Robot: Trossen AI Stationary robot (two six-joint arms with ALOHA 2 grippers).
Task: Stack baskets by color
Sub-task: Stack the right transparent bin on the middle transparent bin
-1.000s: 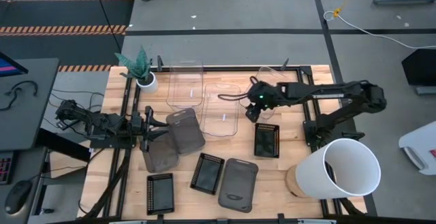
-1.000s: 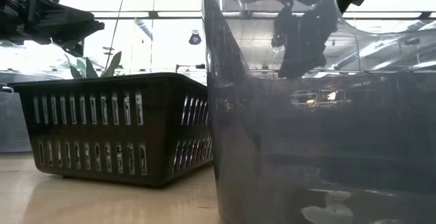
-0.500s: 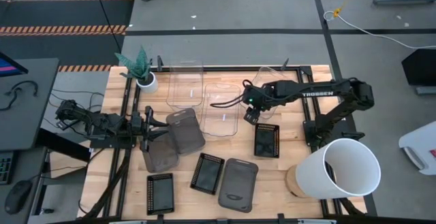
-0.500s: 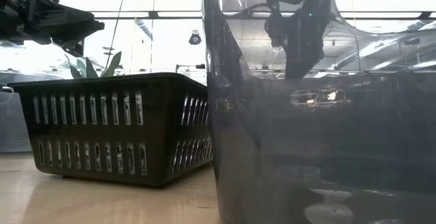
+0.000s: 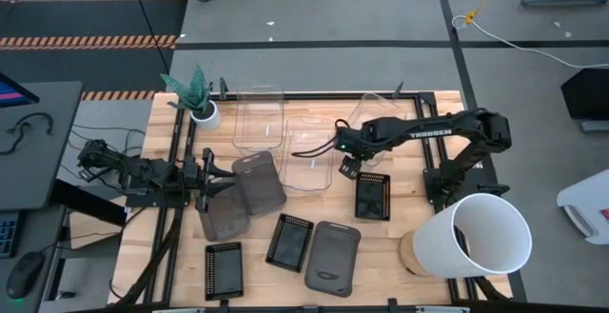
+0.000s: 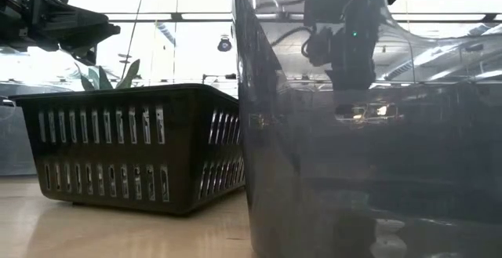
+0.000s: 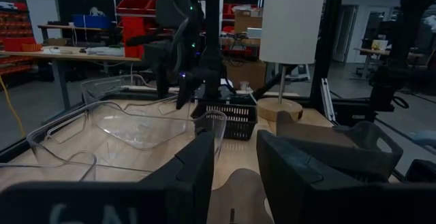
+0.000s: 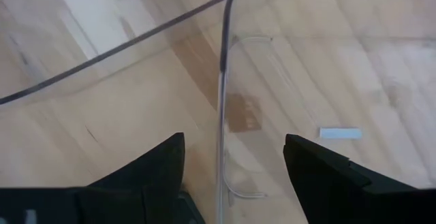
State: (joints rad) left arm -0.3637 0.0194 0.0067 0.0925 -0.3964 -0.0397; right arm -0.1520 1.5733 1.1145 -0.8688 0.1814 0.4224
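Observation:
My right gripper is open at the right-hand rim of a clear basket. In the right wrist view that thin rim runs between its spread fingers. Two more clear baskets lie toward the back. My left gripper waits open at the left, beside two smoky grey baskets; a third lies near the front. Three black mesh baskets lie apart from one another. Low view: a mesh basket beside a smoky wall.
A lamp with a large white shade stands at the front right corner. A small potted plant stands at the back left. Black frame rails run along both table sides. In the left wrist view the right arm shows over the clear baskets.
My right gripper has moved left and toward the front along the clear basket's rim, and its fingers have spread wider. The left arm has not moved.

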